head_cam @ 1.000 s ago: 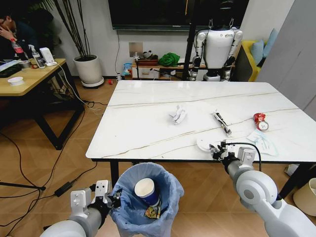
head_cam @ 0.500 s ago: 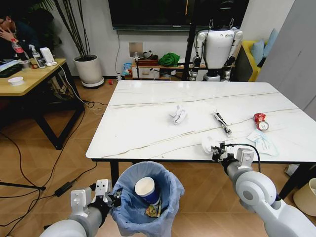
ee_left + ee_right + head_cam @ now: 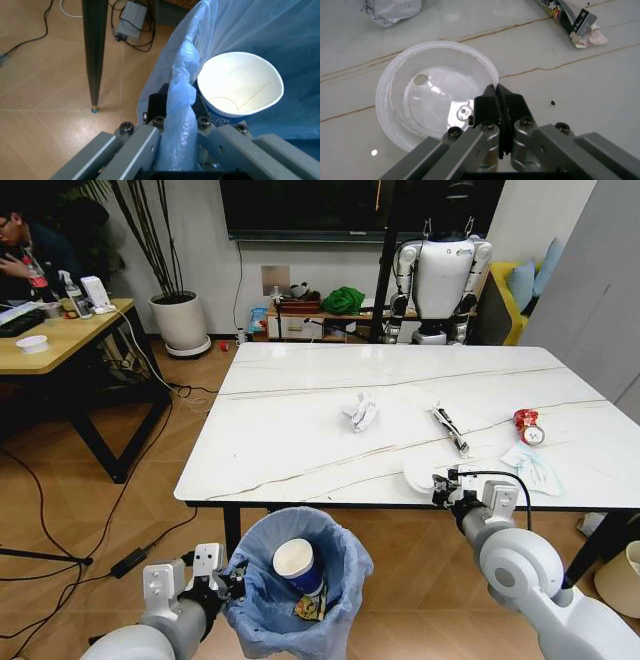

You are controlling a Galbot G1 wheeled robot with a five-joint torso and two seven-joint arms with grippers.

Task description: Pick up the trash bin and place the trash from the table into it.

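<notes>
Pinching the white lid [image 3: 437, 93] at the table [image 3: 300, 450] edge, right pincer [image 3: 495, 92] closed

One bin [image 3: 296, 580], one cup [image 3: 297, 565] inside — five scraps on one table [image 3: 300, 440]

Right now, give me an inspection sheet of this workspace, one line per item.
Surface: table, white marble-look top, brown veins.
Job's things: trash bin below the near edge, paper cup and a wrapper inside; on the table a white lid, crumpled paper, stick wrapper, red can, mask.
Clutter: nothing seen.
Grippers: left gripper shut on the bin's bag rim; right gripper shut on the lid's edge.
Cables: black cables on the floor.
Surroundings: wooden desk, plant pot, another robot.
</notes>
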